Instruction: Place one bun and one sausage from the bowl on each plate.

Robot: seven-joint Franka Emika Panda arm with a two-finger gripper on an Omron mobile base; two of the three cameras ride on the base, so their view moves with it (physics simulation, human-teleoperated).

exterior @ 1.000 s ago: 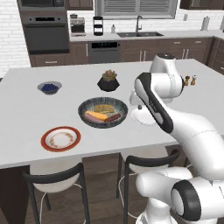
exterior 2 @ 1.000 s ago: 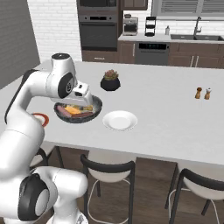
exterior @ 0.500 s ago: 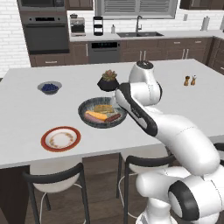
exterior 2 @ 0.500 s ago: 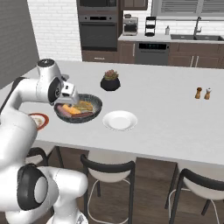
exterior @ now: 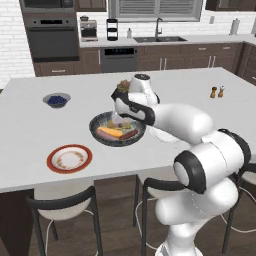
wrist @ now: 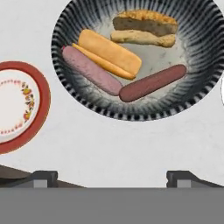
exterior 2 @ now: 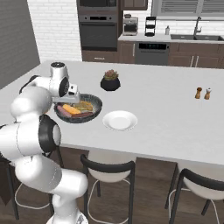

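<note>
Worktop [exterior: 30, 130]: we see a broad, flat, pale grey slab with a smooth matte face, spanning the middle of both base views.
Arm [exterior: 185, 122]: glossy white rounded shells with dark joints; in the left base view it rises at lower right and bends across to the frame's centre, its hand over the bowl.
Bowl [wrist: 70, 24]: wide, shallow and round, dark outside, pale speckled inside with a dark ribbed rim; upper centre of the hand view.
Red-rimmed plate [wrist: 24, 107]: flat, round, a floral ring inside; left edge of the hand view, just beside the bowl.
White plate [exterior 2: 120, 120]: plain, round, smooth; centre of the right base view, right of the bowl.
Buns [wrist: 109, 52]: two oblong, golden, crusty, inside the bowl.
Sausages [wrist: 153, 82]: two smooth cylinders, one pinkish, one reddish-brown, lying beside the buns.
Tool [wrist: 112, 178]: we see its two dark tips spread wide apart at the bottom of the hand view, released, nothing between them.
</note>
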